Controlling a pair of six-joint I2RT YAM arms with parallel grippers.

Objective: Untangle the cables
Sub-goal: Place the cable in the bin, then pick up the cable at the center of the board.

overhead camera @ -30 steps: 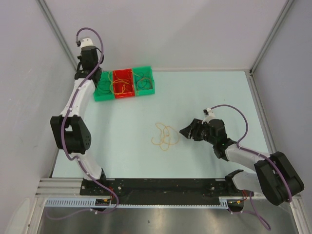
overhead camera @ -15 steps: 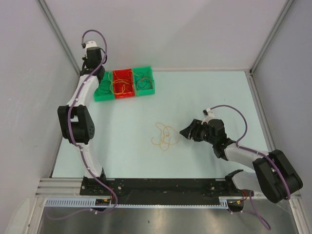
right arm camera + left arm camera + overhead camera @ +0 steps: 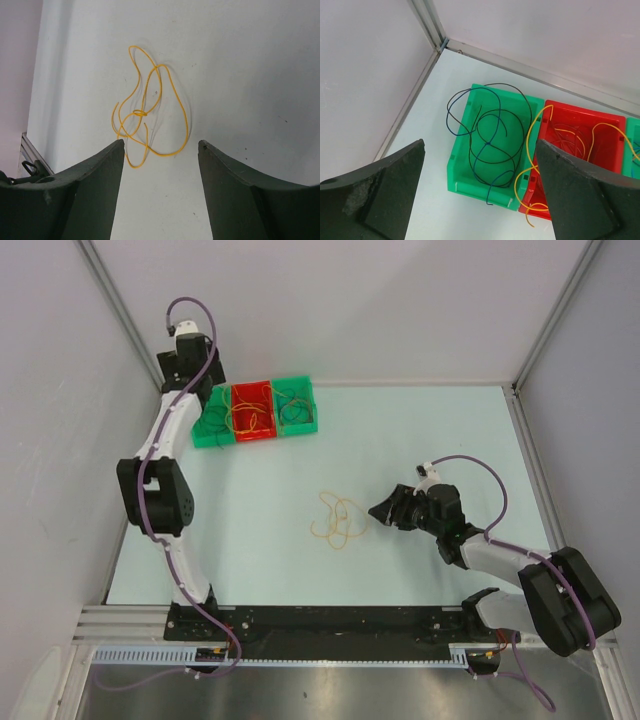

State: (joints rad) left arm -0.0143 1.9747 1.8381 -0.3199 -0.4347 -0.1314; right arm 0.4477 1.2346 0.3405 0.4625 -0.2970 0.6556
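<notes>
**Left gripper** [image 3: 480, 144]: jaws spread wide, nothing between them. It is held above a green bin [image 3: 481, 189] at the far-left corner of the table [image 3: 430, 430]. Dark cables [image 3: 489, 143], blue and black, are seen coiled in that bin, with one loop hanging over its left rim. Touching it on the right is a red bin [image 3: 585, 112]. Yellow cables [image 3: 527, 142] lie in it with thinner orange ones, and one yellow strand spills over towards the green bin. A second green bin [image 3: 297, 382] follows in the row and holds further loops, whose colours cannot be told.

**Right gripper** [image 3: 161, 144]: likewise released and empty. Its fingers are pointed at a yellow tangle [image 3: 145, 116] lying flat near the table's middle, well apart from the bins. Several loops are crossed over one another, with a small knot-like crossing at their centre. Whether one cable or more is involved cannot be told.

**Step in hand, as judged:** the drop into the left bin appears done, and the tangle on the table is next to be taken up.

**Next move, as judged:** a pinch is called for on a free end or an outer loop — not on the central crossing. The strand lies thin against the surface, so the fingers must be brought right down to it. A second grip from the left arm would probably be needed for the loops to be drawn apart.
</notes>
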